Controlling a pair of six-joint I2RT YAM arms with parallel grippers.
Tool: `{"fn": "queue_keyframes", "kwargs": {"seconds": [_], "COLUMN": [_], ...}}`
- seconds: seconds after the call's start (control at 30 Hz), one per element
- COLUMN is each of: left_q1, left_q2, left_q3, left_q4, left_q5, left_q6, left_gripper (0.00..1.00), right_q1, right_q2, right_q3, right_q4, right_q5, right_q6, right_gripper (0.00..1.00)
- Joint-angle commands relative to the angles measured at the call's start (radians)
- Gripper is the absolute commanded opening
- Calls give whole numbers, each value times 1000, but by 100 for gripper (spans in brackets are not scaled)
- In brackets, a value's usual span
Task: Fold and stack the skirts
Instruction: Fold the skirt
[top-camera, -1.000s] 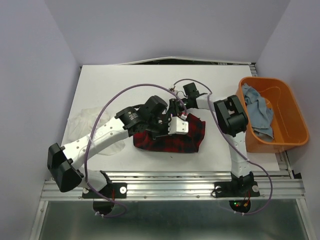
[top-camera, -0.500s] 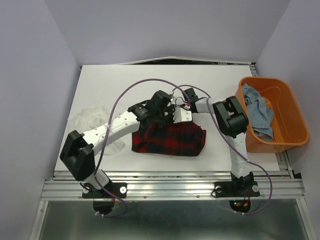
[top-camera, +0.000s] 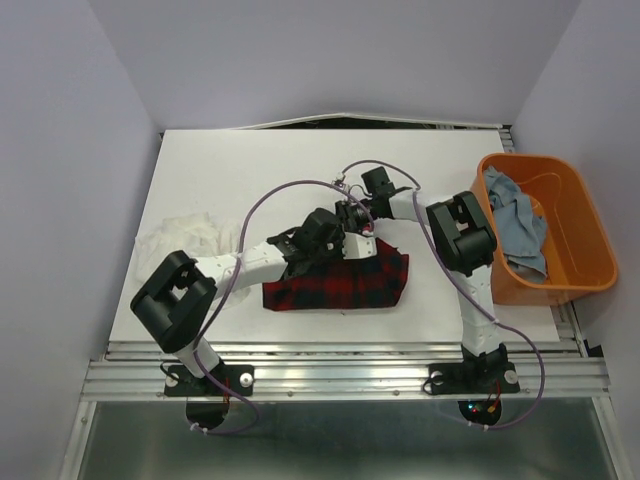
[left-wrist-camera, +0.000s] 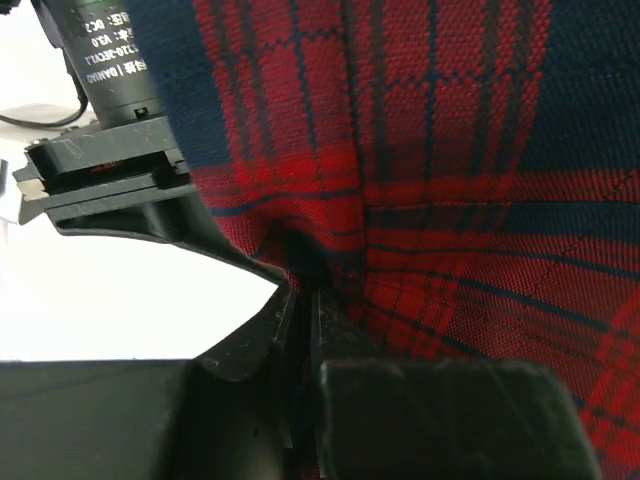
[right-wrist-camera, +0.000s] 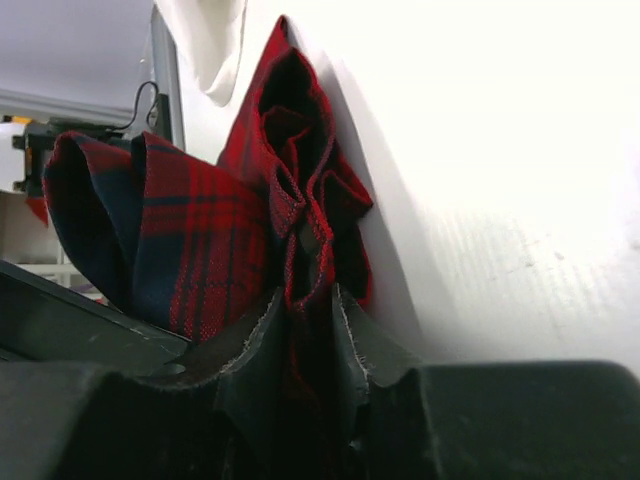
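The red-and-black plaid skirt (top-camera: 335, 282) lies folded on the white table, its far edge lifted by both grippers. My left gripper (top-camera: 345, 238) is shut on that edge; in the left wrist view the plaid skirt (left-wrist-camera: 450, 150) fills the frame and runs into my left gripper (left-wrist-camera: 305, 295). My right gripper (top-camera: 357, 216) is opening on bunched folds of the plaid skirt (right-wrist-camera: 200, 240), with the cloth still between its jaws. The thin white skirt (top-camera: 190, 238) lies crumpled at the left. The light blue denim skirt (top-camera: 515, 222) sits in the orange tub (top-camera: 572, 262).
The orange tub stands at the table's right edge. Purple cables loop over both arms above the plaid skirt. The left arm lies low across the table between the white skirt and the plaid one. Purple walls close in left, right and back.
The left arm has dropped lower, its gripper still on the plaid edge. The plaid skirt covers about the same area as before. The right gripper has barely moved.
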Motion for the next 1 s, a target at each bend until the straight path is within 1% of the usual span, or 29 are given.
{"fn": "queue_keyframes", "kwargs": {"seconds": [0.0,0.07,0.1,0.13,0.17,0.2,0.23,0.3,0.37,0.4,0.47,0.53,0.57,0.63,0.67,0.73,0.77,0.8,0.83,0.87,0.9,0.97], "left_q1": [0,-1,-1,-3,-6,-4,-4,-6,-4,-6,-3,3,7,17,23,46,54,62,77,88,97,109], "left_q2": [1,11,15,27,35,44,63,81,112,139,170,202,210,233,236,236,230,222,192,169,144,60], "left_q3": [-43,-45,-45,-45,-43,-42,-43,-40,-34,-29,-5,15,30,55,82,119,167,196,221,265,287,326], "left_q4": [200,201,201,201,201,200,197,192,194,192,205,208,211,200,195,154,140,113,56,30,2,-55], "left_q5": [-75,-64,-60,-52,-47,-47,-41,-33,-33,-33,-58,-58,-58,-63,-58,-40,-35,-32,9,31,49,63], "left_q6": [29,26,24,23,23,24,23,26,32,33,24,23,24,30,32,21,4,-15,-61,-86,-106,-183], "left_gripper": [0,0,0,0,0,0,0,0,0,2,5,12,20,27,33,37,40,60,75,96,99,99], "right_q1": [7,7,7,-5,-27,-44,-82,-117,-148,-174,-200,-246,-263,-311,-325,-358,-358,-371,-371,-371,-371,-371], "right_q2": [8,11,14,20,34,45,55,91,95,86,72,40,24,-38,-64,-146,-177,-210,-242,-310,-344,-435], "right_q3": [74,96,111,143,165,188,235,280,321,329,343,361,360,351,342,303,288,273,238,219,201,148], "right_q4": [-14,-12,-12,-12,-12,-11,-8,-6,-6,-8,-8,-6,-6,-6,-8,-8,-9,-11,-11,-12,-12,-14], "right_q5": [103,168,193,235,247,247,230,205,193,198,202,193,190,179,175,170,167,162,162,164,165,158], "right_q6": [7,24,49,69,92,152,184,238,245,245,255,277,284,297,300,300,298,297,285,278,263,274], "right_gripper": [34,38,43,44,45,45,46,49,50,54,56,61,61,62,63,66,67,67,68,69,70,71]}}
